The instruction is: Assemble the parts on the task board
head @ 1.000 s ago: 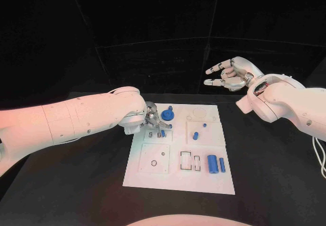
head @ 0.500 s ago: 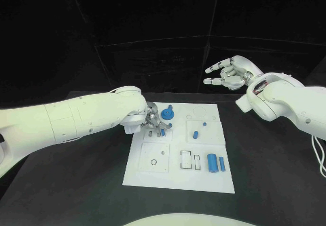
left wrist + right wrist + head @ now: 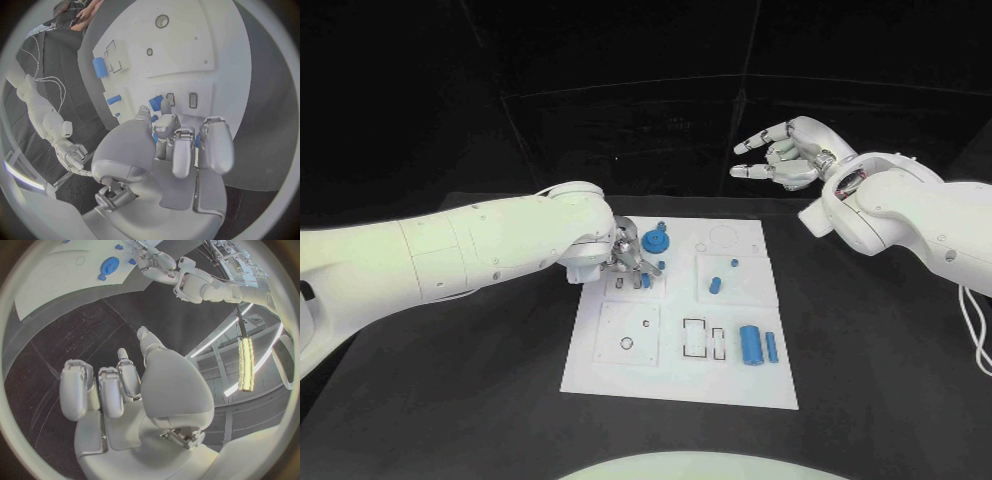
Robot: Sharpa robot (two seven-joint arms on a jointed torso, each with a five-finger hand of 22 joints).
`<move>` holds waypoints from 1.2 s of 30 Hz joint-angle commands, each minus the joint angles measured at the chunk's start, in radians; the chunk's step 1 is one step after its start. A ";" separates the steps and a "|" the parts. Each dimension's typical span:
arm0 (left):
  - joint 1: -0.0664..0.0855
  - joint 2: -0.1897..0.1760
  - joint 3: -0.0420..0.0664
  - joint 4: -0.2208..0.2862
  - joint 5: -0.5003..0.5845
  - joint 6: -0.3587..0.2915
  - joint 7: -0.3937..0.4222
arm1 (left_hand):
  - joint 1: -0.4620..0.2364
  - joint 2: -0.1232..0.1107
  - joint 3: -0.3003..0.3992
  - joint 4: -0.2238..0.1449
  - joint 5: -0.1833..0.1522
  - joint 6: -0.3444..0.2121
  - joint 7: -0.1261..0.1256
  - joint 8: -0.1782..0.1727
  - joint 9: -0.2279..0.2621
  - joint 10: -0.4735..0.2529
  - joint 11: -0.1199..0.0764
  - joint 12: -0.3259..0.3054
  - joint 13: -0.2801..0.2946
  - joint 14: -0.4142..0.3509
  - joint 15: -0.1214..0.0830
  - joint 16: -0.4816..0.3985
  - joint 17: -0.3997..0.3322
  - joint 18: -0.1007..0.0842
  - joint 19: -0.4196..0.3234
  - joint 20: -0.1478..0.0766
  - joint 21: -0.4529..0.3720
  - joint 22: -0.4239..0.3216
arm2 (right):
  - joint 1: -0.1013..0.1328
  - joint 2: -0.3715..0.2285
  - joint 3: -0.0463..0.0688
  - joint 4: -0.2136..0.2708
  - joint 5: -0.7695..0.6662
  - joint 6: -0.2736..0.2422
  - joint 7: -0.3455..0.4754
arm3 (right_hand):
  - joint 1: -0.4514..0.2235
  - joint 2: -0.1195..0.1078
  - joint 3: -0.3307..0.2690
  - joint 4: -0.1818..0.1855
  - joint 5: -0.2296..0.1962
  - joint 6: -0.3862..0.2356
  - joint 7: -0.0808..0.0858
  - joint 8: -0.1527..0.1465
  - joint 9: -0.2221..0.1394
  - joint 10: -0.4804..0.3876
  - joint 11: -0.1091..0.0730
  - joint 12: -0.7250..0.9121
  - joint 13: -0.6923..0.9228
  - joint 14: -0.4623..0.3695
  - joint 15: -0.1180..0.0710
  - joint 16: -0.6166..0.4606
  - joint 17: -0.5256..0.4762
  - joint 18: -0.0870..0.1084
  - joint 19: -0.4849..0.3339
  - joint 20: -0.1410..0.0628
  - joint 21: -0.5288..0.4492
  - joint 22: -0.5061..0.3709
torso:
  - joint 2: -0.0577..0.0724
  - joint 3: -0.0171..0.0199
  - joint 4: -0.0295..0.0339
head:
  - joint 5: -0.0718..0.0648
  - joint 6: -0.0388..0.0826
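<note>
While the left arm leans in over the board's far-left part, the scene reads as follows.

Task board: white plate (image 3: 678, 352) lying flat in the middle of the black counter (image 3: 473, 390), with several recessed sections.
Left hand: (image 3: 627, 258) low over the board's far-left section, fingers curled downward; the left wrist view shows a small blue peg (image 3: 155, 103) at the fingertips beside two small slots, but whether the fingers pinch it or only touch it I cannot tell.
Right hand: (image 3: 783, 156) raised well above and behind the board's far-right corner, fingers apart and loosely bent, holding nothing.
Blue gear: round toothed part (image 3: 658, 242) on the board just beside the left hand, on its right.
Small blue pegs: two short pieces (image 3: 715, 286) in the right-hand section, near each other, well apart from the left hand.
Blue cylinder: thick piece (image 3: 750, 347) near the board's near-right part, with a slimmer blue bar (image 3: 770, 348) just beside it.
Rectangular slots: two outlined openings (image 3: 704, 341) between the cylinder and a square plate with a round hole (image 3: 627, 345).
In the way: the left hand covers only the far edge of the section under it in the head view; the gear stands close to its fingers.
</note>
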 commanded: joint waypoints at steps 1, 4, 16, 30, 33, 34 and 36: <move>0.001 0.001 -0.001 -0.002 -0.009 0.021 0.003 | 0.011 -0.003 -0.002 -0.006 0.000 -0.008 -0.001 0.004 0.001 0.005 -0.001 0.005 0.001 0.104 -0.006 0.003 0.263 -0.010 0.008 -0.002 0.007 0.003 | 0.003 0.002 0.001 -0.002 -0.007 0.008 0.005 | 0.000 0.012 -0.007 -0.001 0.007 -0.007 -0.002 0.001 -0.001 -0.007 0.003 -0.006 0.000 0.088 0.008 -0.003 0.200 0.003 -0.003 0.006 -0.004 -0.001 | 0.001 0.0008 -0.0004 | 0.001 -0.002; 0.001 0.002 -0.001 -0.003 -0.009 0.020 0.004 | 0.016 -0.002 0.000 -0.010 0.000 -0.009 -0.001 0.005 0.004 0.004 -0.001 0.005 0.001 0.104 -0.006 0.003 0.263 -0.010 0.008 -0.002 0.007 0.003 | 0.003 0.003 0.001 -0.003 -0.008 0.010 0.005 | 0.000 0.013 -0.007 -0.001 0.008 -0.007 -0.002 0.001 -0.001 -0.007 0.003 -0.005 0.001 0.088 0.008 -0.003 0.201 0.003 -0.003 0.006 -0.004 -0.001 | 0.001 0.0000 0.0002 | 0.001 -0.003; 0.001 0.007 -0.001 -0.006 -0.009 0.021 0.009 | 0.082 0.022 0.047 -0.059 0.002 -0.021 -0.002 0.011 0.019 0.001 -0.002 0.003 0.000 0.104 -0.007 0.003 0.263 -0.009 0.005 -0.002 0.006 0.002 | 0.003 0.009 0.001 -0.006 -0.011 0.016 0.006 | 0.001 0.013 -0.007 -0.001 0.008 -0.007 -0.002 0.002 -0.001 -0.007 0.003 -0.006 -0.001 0.088 0.008 -0.003 0.201 0.003 -0.003 0.006 -0.004 -0.001 | 0.001 -0.0003 -0.0001 | 0.002 -0.008; 0.001 0.005 -0.001 -0.004 -0.009 0.017 0.023 | 0.185 0.023 0.195 -0.158 0.005 -0.042 -0.009 -0.009 0.019 -0.007 -0.009 -0.007 -0.003 0.104 -0.013 0.003 0.263 -0.008 0.002 -0.009 0.003 0.001 | 0.003 0.012 0.001 -0.008 -0.012 0.025 0.006 | 0.001 0.014 -0.008 -0.001 0.009 -0.007 -0.002 0.002 -0.001 -0.007 0.003 -0.005 0.000 0.089 0.008 -0.002 0.202 0.003 -0.003 0.006 -0.004 -0.001 | 0.001 0.0001 0.0008 | 0.000 -0.014; 0.001 0.002 -0.001 -0.001 -0.009 0.019 0.026 | 0.188 0.012 0.229 -0.170 0.005 -0.042 -0.008 -0.014 0.017 -0.008 -0.009 -0.010 -0.004 0.104 -0.013 0.003 0.263 -0.008 0.002 -0.009 0.003 0.001 | 0.003 0.012 0.001 -0.008 -0.014 0.027 0.005 | 0.001 0.014 -0.008 -0.001 0.009 -0.007 -0.002 0.002 -0.001 -0.007 0.003 -0.005 0.000 0.089 0.008 -0.002 0.202 0.003 -0.003 0.006 -0.004 -0.001 | 0.001 0.0002 0.0014 | 0.001 -0.015; 0.001 0.001 -0.001 0.000 -0.009 0.019 0.027 | 0.186 0.007 0.243 -0.173 0.005 -0.043 -0.008 -0.016 0.017 -0.009 -0.009 -0.012 -0.005 0.104 -0.013 0.003 0.263 -0.008 0.001 -0.009 0.002 0.001 | 0.003 0.013 0.001 -0.009 -0.014 0.027 0.005 | 0.001 0.014 -0.008 -0.001 0.009 -0.007 -0.002 0.002 -0.001 -0.007 0.003 -0.005 0.000 0.089 0.008 -0.002 0.202 0.003 -0.003 0.006 -0.004 -0.001 | 0.001 -0.0002 0.0012 | 0.001 -0.015; 0.001 -0.001 -0.001 0.002 -0.008 0.020 0.029 | 0.183 -0.001 0.271 -0.178 0.008 -0.043 -0.008 -0.020 0.015 -0.010 -0.009 -0.014 -0.006 0.104 -0.013 0.003 0.263 -0.008 0.001 -0.009 0.002 0.002 | 0.003 0.013 0.001 -0.009 -0.014 0.028 0.006 | 0.001 0.014 -0.008 -0.001 0.009 -0.007 -0.002 0.002 -0.001 -0.007 0.003 -0.005 0.000 0.089 0.008 -0.002 0.202 0.003 -0.003 0.006 -0.004 -0.001 | 0.001 -0.0004 0.0012 | 0.001 -0.016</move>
